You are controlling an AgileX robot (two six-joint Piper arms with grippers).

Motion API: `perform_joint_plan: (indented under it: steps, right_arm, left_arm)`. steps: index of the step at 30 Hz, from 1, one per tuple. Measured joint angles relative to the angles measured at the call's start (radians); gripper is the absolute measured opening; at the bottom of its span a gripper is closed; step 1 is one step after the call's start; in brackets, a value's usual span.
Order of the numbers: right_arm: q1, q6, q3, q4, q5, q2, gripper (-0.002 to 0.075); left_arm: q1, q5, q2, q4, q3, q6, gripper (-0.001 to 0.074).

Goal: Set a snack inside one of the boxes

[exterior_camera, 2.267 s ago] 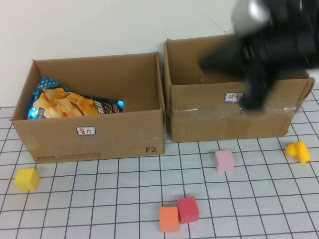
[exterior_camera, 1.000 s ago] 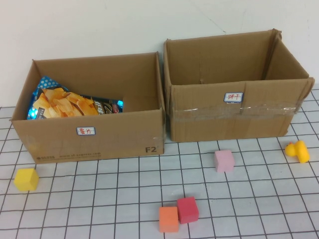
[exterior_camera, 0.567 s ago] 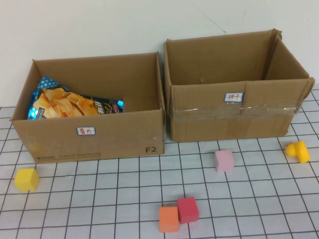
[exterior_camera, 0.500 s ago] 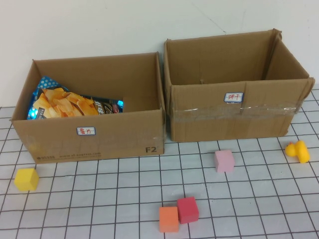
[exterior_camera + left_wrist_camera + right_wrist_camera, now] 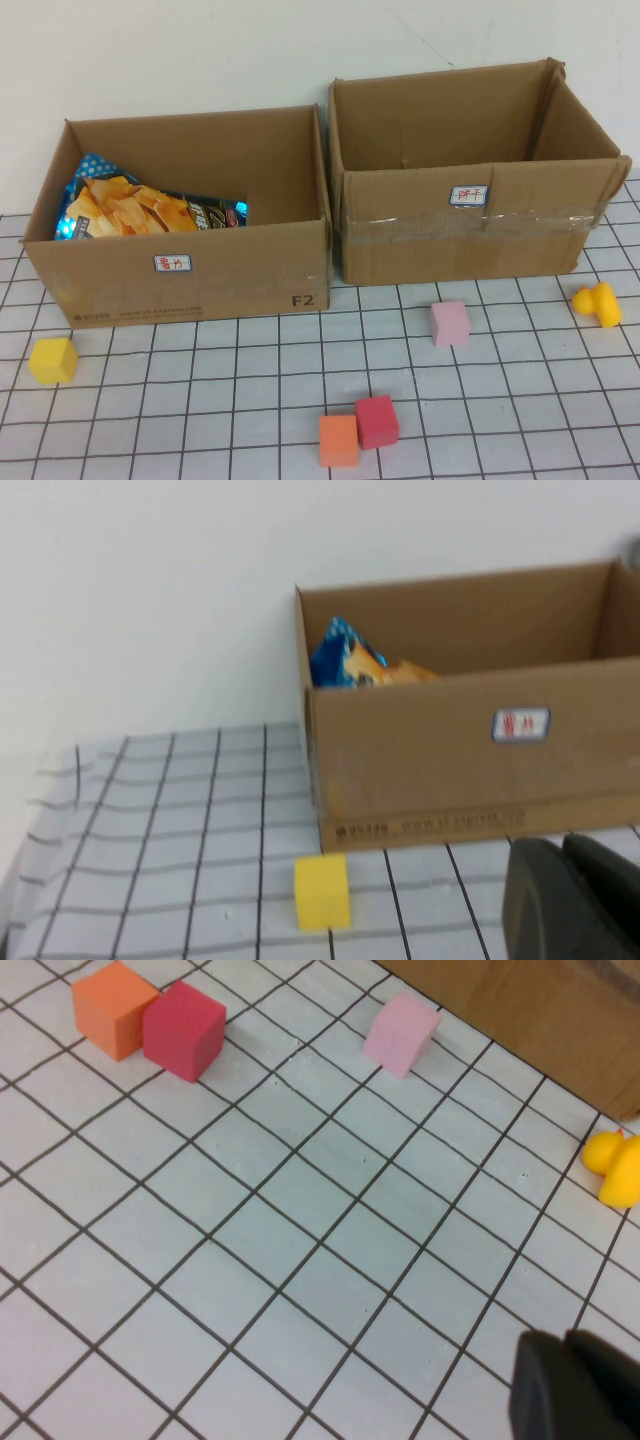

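Two brown cardboard boxes stand side by side at the back of the gridded table [image 5: 250,400], against the wall. The left box [image 5: 180,275] contains a blue bag of chips [image 5: 140,212], lying tilted against its left inner wall; the right box [image 5: 470,230] shows no contents from the high view. Each box carries a small white label on its front face. In front of the boxes lie a yellow cube [image 5: 52,360], an orange cube [image 5: 338,440] touching a red cube [image 5: 377,421], a pink cube [image 5: 450,323] and a yellow rubber duck [image 5: 597,303]. The left gripper [image 5: 575,900] is held high near the left box, fingers clenched on nothing. The right gripper [image 5: 570,1390] hovers above the table near the duck, likewise clenched and empty.
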Motion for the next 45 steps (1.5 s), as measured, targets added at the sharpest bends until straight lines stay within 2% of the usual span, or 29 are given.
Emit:
perform_joint_plan:
  steps: [5, 13, 18, 22, 28, 34, 39, 45]
  right_arm:
    - [0.000, 0.000, 0.000, 0.000, 0.002, 0.000, -0.0001]
    - [0.000, 0.000, 0.000, 0.002, 0.002, 0.000, -0.0001]
    - [0.000, 0.000, 0.000, 0.004, 0.002, 0.000, -0.0001]
    - [0.000, 0.000, 0.000, 0.004, 0.002, 0.000, -0.0001]
    - [0.000, 0.000, 0.000, 0.006, 0.002, -0.001, -0.0001]
    - [0.000, 0.000, 0.000, 0.006, 0.002, -0.001, -0.0001]
    - [0.000, 0.000, 0.000, 0.006, 0.002, -0.001, -0.0001]
    - [0.000, 0.000, 0.000, 0.006, 0.002, -0.001, -0.0001]
  left_arm:
    - [0.000, 0.021, 0.000, 0.000, 0.005, -0.007, -0.0001]
    - [0.000, -0.188, 0.000, 0.064, 0.127, -0.038, -0.0001]
    - [0.000, -0.284, 0.000, 0.200, 0.253, -0.193, -0.0001]
    - [0.000, -0.284, 0.000, 0.234, 0.297, -0.268, -0.0001]
    - [0.000, -0.176, 0.000, 0.241, 0.302, -0.289, -0.0001]
    - [-0.007, -0.149, 0.000, 0.241, 0.295, -0.284, -0.0001]
    - [-0.075, -0.149, 0.000, 0.241, 0.295, -0.272, -0.0001]
    - [-0.096, -0.149, 0.000, 0.241, 0.295, -0.263, -0.0001]
